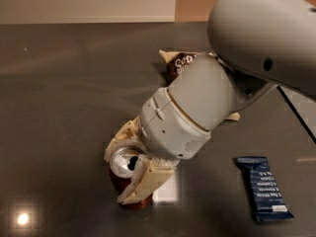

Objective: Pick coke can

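Observation:
The coke can [124, 163] is held just above the dark table [64, 83] at lower left of centre, with its silver top and dark mouth hole showing. My gripper [129, 168] reaches down from the grey arm. Its two cream fingers [143, 180] sit on either side of the can, one behind at upper left and one in front at lower right, closed against its sides. The can's lower red-brown body shows below the front finger.
A brown-and-cream chip bag [178, 63] lies behind the arm, mostly hidden by it. A dark blue snack bar wrapper [264, 187] lies at lower right. The table's right edge [296, 110] runs diagonally at right. A lamp glare shows on the table at lower left.

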Controlling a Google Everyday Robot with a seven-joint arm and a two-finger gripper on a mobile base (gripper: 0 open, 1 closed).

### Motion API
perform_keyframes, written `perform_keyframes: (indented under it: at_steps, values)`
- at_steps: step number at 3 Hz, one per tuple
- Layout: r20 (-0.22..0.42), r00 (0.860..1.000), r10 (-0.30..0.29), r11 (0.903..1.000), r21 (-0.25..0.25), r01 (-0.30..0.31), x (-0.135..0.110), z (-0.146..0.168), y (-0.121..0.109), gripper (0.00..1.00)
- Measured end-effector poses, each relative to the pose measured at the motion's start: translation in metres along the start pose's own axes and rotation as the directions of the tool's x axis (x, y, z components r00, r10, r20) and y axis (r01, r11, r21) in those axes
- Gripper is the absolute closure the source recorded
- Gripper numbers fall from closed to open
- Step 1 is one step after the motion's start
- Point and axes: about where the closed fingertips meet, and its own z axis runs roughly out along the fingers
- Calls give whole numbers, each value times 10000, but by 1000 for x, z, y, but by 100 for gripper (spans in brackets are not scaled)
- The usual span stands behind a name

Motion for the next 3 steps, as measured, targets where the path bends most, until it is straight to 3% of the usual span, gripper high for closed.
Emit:
perform_keyframes:
  at_steps: [1,2,3]
  values:
    - [-58,9999,122,9999,74,-122,-12,-30,-15,100]
    - [-12,9999,136,9992,377,-136,-38,-88,-47,100]
    - [-12,9999,136,9992,377,-136,-38,-88,-47,100]
